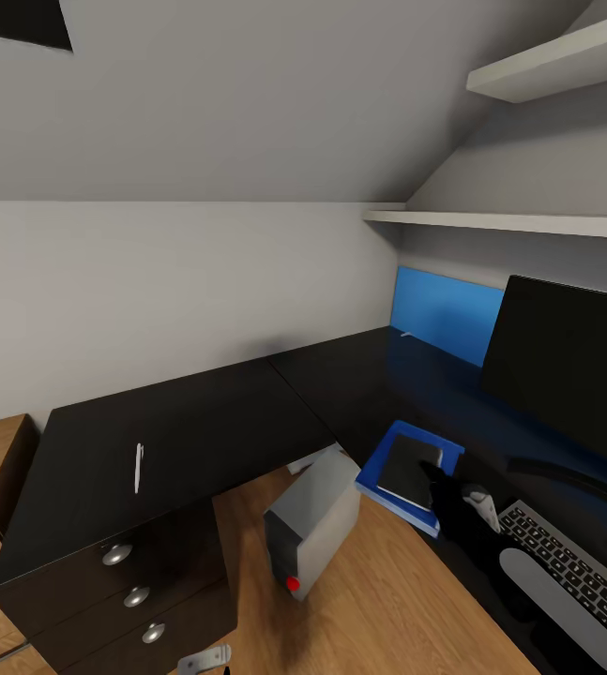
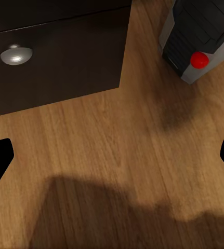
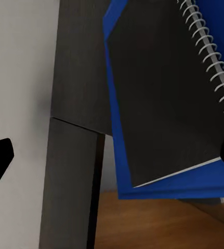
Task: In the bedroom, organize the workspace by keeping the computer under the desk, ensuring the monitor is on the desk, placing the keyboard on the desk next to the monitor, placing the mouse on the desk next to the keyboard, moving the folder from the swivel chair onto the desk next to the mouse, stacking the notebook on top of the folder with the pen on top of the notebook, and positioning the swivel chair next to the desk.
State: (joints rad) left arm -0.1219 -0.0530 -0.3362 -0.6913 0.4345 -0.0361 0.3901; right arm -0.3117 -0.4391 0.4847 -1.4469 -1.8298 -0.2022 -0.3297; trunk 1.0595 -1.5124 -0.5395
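Note:
The blue folder lies at the black desk's inner edge, one corner overhanging the floor. The dark notebook rests on it, its spiral binding clear in the right wrist view. My right gripper hovers open just above them. The white pen lies alone on the desk's left wing. The grey computer stands on the floor under the desk. The monitor and keyboard are at the right. My left gripper is open over bare floor. The swivel chair is out of view.
A dark drawer unit with round knobs stands under the desk's left wing, close to my left gripper. A blue panel leans at the desk's back. White shelves hang above. The small pale object beside the keyboard is part of my right gripper.

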